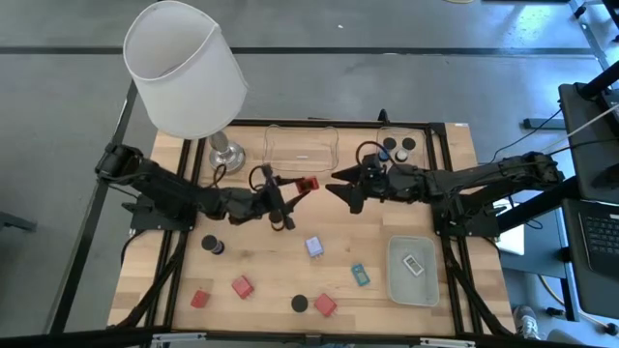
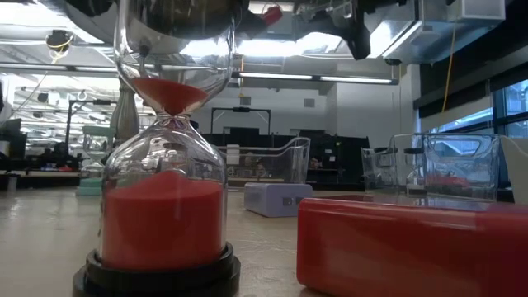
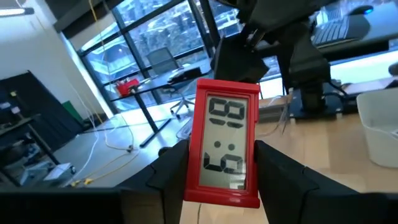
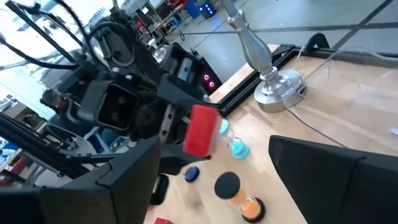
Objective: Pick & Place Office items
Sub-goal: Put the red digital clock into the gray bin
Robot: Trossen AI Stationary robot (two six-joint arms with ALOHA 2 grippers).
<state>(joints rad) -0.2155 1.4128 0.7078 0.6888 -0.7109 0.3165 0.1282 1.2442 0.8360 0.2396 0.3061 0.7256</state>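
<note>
Left wrist view shows my left claw (image 3: 225,171) clenched on a small red digital clock (image 3: 227,148), its display facing the camera, lifted clear of the tabletop (image 1: 280,261) near the middle, just in front of the clear tray (image 1: 301,146). I judge this the carry step: the clock is picked, not yet placed. My right claw (image 1: 344,190) hangs spread and empty, facing the clock at close range. Next I need either a handover to it or a move over a tray, then release. Other pieces lie scattered toward the front edge.
</note>
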